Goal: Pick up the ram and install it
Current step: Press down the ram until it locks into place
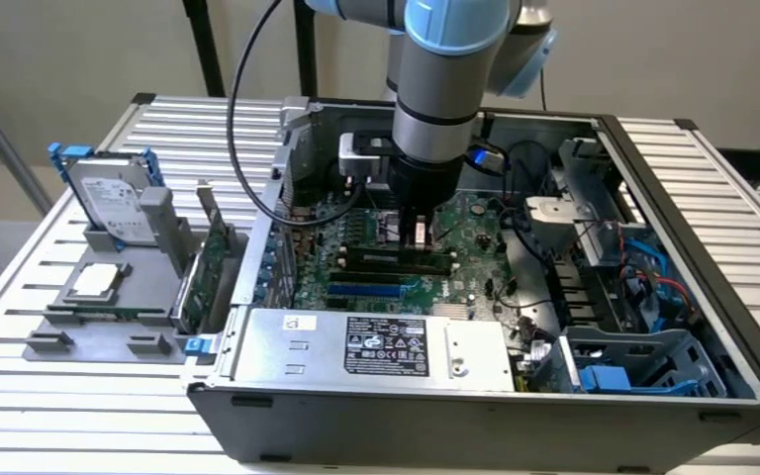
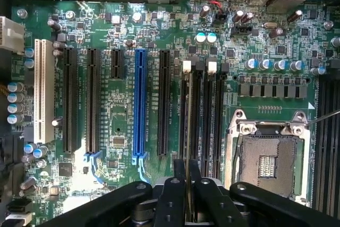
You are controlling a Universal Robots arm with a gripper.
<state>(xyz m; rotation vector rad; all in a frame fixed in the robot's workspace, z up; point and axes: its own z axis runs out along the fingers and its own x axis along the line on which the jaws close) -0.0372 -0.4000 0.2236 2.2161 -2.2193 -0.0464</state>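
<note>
**My pincer holds the ram above the memory slots**

My pincer (image 2: 187, 166) is inside the open computer case (image 1: 697, 198), low over the motherboard (image 2: 122, 110). Its two fingers (image 2: 179, 184) are pressed together on the ram (image 2: 188, 131). In the wrist view I see the ram only from its thin edge, as a narrow line coming out from between the fingers. This line runs along the memory slot nearest to the black expansion slots, in the group of memory slots (image 2: 212, 115) with white latches at the far end. I cannot tell if the ram already touches the slot or stands just above it.

On one side of the memory slots is the processor socket (image 2: 268, 158), with its metal frame. On the other side is the long blue expansion slot (image 2: 140, 104), and further away a white slot (image 2: 40, 91).

In the exterior view my arm comes down from above into the case. The power supply (image 1: 380, 346) lies at the near edge of the case. On the exterior view's left, outside the case, a grey fixture (image 1: 90, 336) stands on the slatted bench (image 1: 63, 396). It carries a hard drive (image 1: 106, 198), an upright expansion card (image 1: 209, 267) and a square processor chip (image 1: 96, 282).
</note>
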